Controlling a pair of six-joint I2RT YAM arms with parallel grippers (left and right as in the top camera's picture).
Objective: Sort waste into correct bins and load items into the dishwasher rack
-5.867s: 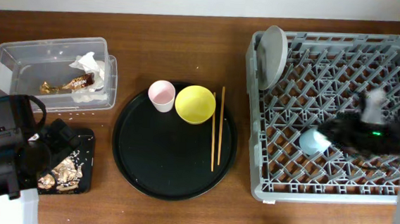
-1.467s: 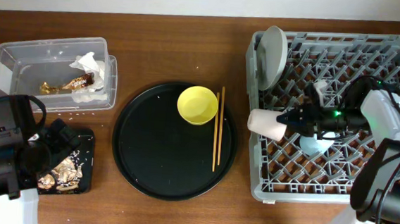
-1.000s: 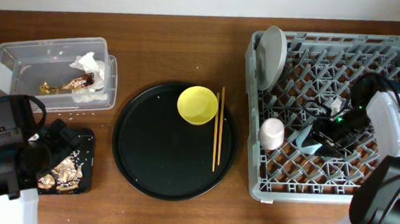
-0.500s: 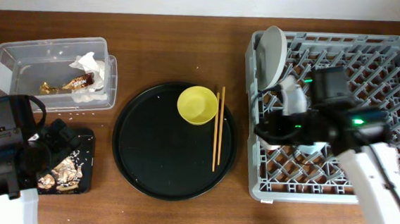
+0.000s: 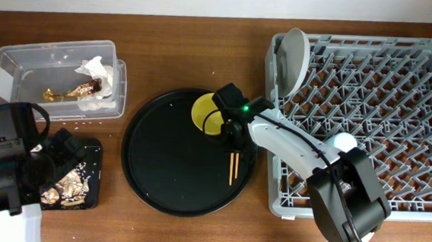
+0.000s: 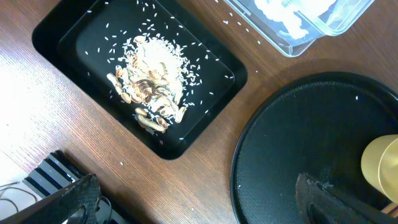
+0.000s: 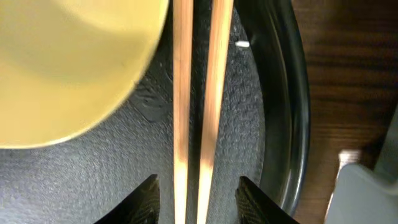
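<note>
My right gripper [image 5: 234, 135] [image 7: 199, 202] is open and low over the round black tray, its jaws either side of the pair of wooden chopsticks [image 7: 199, 93] [image 5: 232, 168] without closing on them. The yellow bowl [image 5: 208, 109] [image 7: 68, 56] stands just left of the chopsticks. The grey plate [image 5: 293, 59] stands upright in the dishwasher rack [image 5: 372, 63]. The pink cup is hidden by my right arm. My left gripper [image 5: 55, 154] [image 6: 196, 208] is open and empty above the shallow black tray [image 6: 68, 25], which holds rice scraps [image 6: 152, 87]. The clear box [image 5: 6, 72] holds the napkin [image 5: 97, 71] and the wrapper [image 5: 69, 92].
The large round black tray [image 5: 160, 163] [image 6: 298, 130] lies in the middle between the bins and the rack. The rack's near-left corner [image 7: 367, 193] is close to the right of my right gripper. A corner of the clear box [image 6: 305, 25] shows in the left wrist view.
My right arm has left the rack and swung left to the round tray, coming down over the chopsticks. The pink cup was set in the rack earlier. The left arm has not moved.
</note>
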